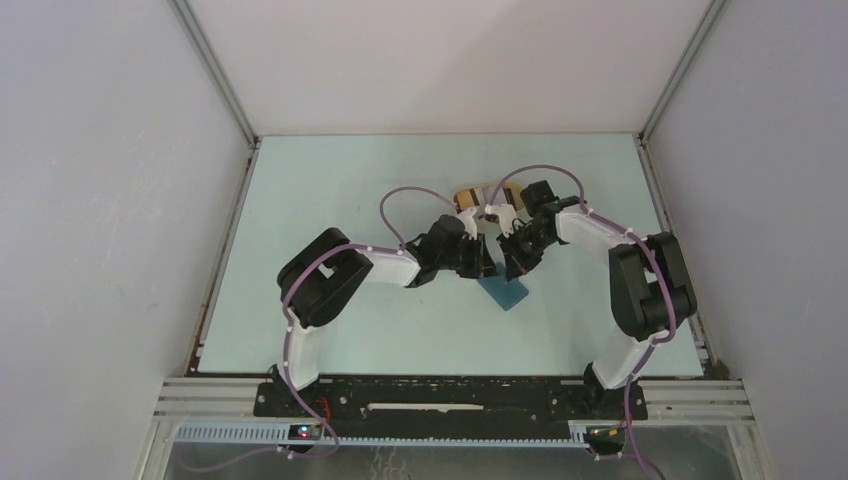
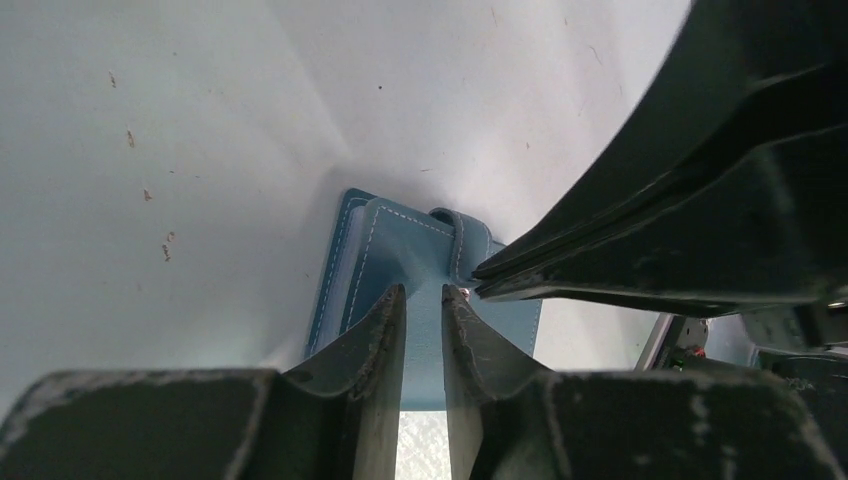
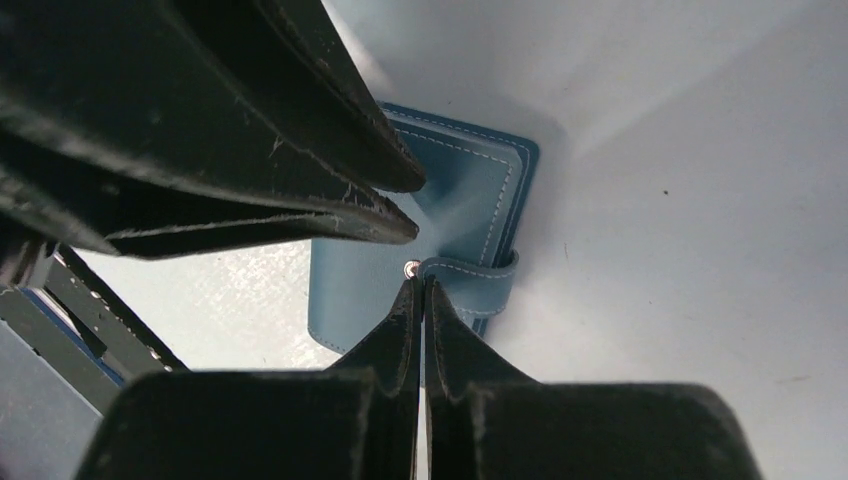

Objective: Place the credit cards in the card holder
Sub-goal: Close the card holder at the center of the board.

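Two arms rise from the near edge in the top view, the left arm and the right arm bending inward until the left gripper and the right gripper hang tip to tip over one teal card holder lying flat on the table. One tan tray lies just behind them, its contents too hidden to count. The left wrist view adds what that hides: its two fingers stand narrowly parted above the card holder's cover with nothing between them, the single snap tab lies just beyond, and the right gripper's fingers slant in from the right. The right wrist view shows its own jaws pressed to a hairline at the tab's silver snap; whether they pinch the tab cannot be told.
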### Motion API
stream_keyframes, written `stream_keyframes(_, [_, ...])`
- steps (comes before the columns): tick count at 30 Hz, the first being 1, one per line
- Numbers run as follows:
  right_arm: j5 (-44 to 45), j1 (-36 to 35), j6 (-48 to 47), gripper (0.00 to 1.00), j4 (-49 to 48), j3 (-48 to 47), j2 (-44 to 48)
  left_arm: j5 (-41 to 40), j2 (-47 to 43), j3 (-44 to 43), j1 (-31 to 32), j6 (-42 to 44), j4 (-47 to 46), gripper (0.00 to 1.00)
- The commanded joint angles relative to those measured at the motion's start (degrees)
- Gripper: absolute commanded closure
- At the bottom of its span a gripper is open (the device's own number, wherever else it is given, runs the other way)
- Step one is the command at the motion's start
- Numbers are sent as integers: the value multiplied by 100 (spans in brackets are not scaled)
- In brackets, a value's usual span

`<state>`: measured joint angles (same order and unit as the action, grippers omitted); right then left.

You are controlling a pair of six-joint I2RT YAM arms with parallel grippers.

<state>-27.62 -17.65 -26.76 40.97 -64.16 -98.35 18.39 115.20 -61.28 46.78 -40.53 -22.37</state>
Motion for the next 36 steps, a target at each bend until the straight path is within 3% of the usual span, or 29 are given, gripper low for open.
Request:
stream_keyframes(1, [39, -169, 62, 100, 30, -159, -210, -6, 176, 16, -23, 46, 77, 75])
stream_keyframes(10, [-72, -53, 190, 77, 58, -176, -81, 154, 231, 106, -55, -37, -174, 75])
stream_keyframes(36, [-150, -25, 232, 72, 137, -176, 235, 227, 276, 124, -108, -86, -241, 75])
